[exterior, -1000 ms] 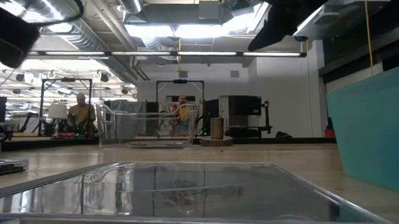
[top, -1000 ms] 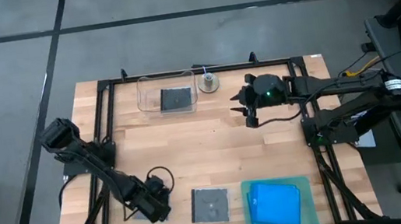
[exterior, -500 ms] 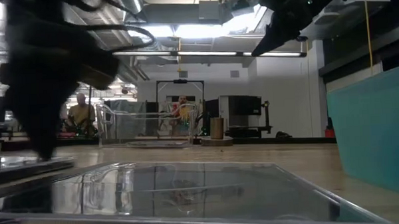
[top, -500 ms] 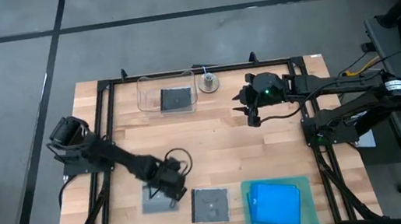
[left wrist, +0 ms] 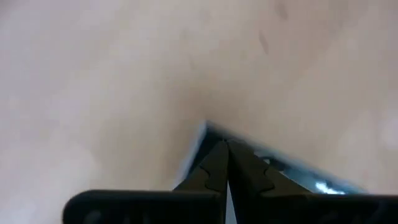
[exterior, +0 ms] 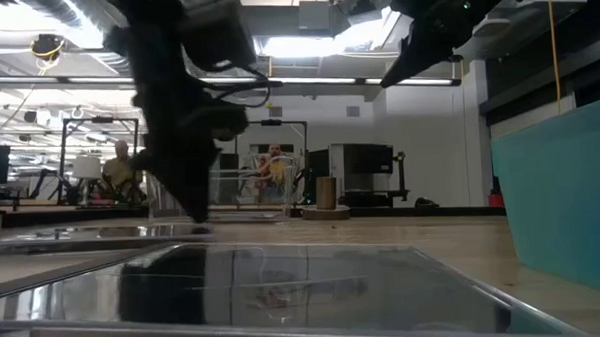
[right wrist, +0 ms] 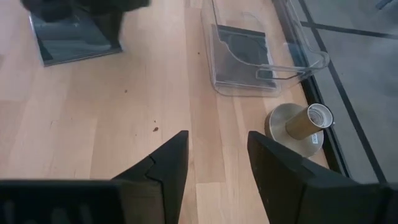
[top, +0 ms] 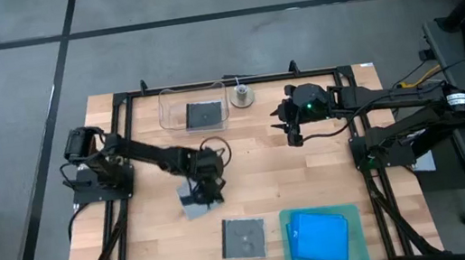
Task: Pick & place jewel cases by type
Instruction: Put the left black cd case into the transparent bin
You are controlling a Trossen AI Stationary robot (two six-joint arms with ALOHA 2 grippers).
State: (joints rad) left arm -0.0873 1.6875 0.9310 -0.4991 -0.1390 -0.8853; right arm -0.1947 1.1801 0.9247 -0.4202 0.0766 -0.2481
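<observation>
Three dark jewel cases: one in the clear tub [top: 194, 109], one carried, one beside the teal tray [top: 322, 238]. Blue cases [top: 319, 235] fill the tray; their number is unclear.

A dark arm [exterior: 183, 103] hangs over a flat case [exterior: 284, 289] — teal tray [exterior: 561, 194] beside.

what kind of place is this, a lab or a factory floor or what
Most likely a robotics lab or workshop. A wooden table in a black metal frame stands on bare grey concrete floor. The low view shows exposed ceiling ducts, strip lights, equipment racks, and people at benches beyond.
</observation>
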